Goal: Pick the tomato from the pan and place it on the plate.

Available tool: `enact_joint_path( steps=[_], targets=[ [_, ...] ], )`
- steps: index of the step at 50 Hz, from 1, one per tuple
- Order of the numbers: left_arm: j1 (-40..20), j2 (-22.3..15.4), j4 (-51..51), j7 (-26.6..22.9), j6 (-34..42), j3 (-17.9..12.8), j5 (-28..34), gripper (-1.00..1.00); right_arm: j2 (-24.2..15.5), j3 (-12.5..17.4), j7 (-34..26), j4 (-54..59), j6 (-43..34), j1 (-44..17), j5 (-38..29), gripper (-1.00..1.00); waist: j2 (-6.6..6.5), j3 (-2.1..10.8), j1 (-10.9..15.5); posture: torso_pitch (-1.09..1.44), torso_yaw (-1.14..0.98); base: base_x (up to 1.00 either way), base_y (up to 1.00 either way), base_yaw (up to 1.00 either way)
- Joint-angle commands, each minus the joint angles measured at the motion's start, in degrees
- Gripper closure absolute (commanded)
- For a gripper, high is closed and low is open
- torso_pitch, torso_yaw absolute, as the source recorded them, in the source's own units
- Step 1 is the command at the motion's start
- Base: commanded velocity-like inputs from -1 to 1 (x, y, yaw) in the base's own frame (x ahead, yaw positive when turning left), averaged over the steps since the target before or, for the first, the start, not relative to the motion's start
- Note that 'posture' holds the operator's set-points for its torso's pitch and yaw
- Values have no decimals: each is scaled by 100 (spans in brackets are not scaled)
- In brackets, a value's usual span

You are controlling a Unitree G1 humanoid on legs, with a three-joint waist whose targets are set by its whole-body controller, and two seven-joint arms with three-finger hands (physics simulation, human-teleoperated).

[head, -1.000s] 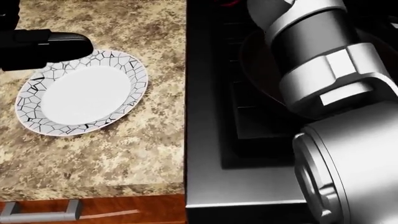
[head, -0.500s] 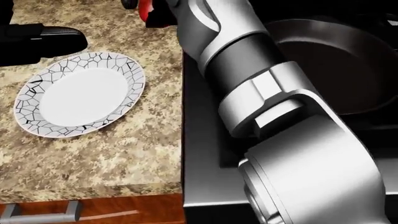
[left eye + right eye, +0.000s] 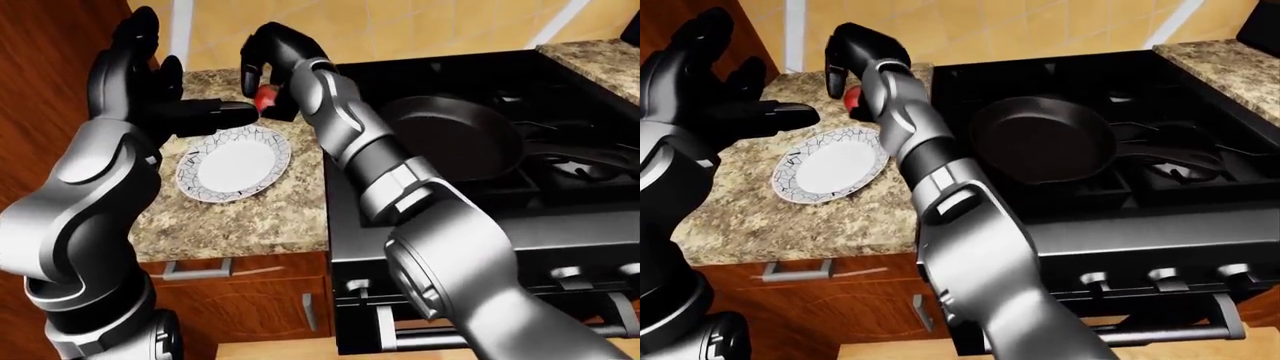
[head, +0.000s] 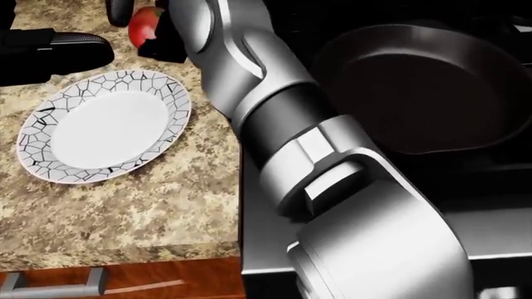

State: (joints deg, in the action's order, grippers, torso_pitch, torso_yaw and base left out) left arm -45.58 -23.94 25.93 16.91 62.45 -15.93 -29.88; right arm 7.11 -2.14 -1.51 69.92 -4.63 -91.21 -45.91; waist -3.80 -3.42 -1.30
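Note:
My right hand is shut on the red tomato, holding it in the air just past the far rim of the plate, a white one with a black crackle border on the speckled counter. The head view shows the same tomato at its top edge, above the plate. The black pan sits on the stove to the right with nothing in it. My left hand hovers open at the left of the plate, one finger stretched over its rim.
The black stove fills the right side, with knobs along its lower edge. The granite counter ends at a wooden drawer with a metal handle. A tiled wall stands behind.
My right arm has swung left from over the pan to above the counter, carrying the tomato toward the plate. The pan now shows uncovered. The left hand has stayed put.

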Motion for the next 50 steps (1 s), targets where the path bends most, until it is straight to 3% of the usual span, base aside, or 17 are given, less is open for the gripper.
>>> enact_joint_path(
  steps=[1,6,7,21,34,50],
  targets=[
    [-169,-79,110,6,-185,-62,14,-100,-26,48,297,-250,133,-231,209,58,-38,184,-5,0,0,0,0,0],
    [-199,-97,158,27,-144,-68,-34,-100,9,54,582,-104,241,-176,490,55,-36,192,-3,0,0,0,0,0],
    [-238,-110,164,38,-107,-134,-80,-100,248,376,736,-70,392,-86,987,52,-35,193,-3,0,0,0,0,0],
    [-215,-193,180,157,-113,-143,-257,-100,417,205,1084,12,550,26,1881,51,-48,198,-6,0,0,0,0,0],
    [-211,-213,145,190,-164,-107,-295,-100,579,85,1121,35,516,141,2040,45,-63,206,-5,0,0,0,0,0],
    [-207,-215,145,192,-169,-113,-300,-100,676,-79,752,29,314,321,1754,42,-74,215,-4,0,0,0,0,0]
  ],
)
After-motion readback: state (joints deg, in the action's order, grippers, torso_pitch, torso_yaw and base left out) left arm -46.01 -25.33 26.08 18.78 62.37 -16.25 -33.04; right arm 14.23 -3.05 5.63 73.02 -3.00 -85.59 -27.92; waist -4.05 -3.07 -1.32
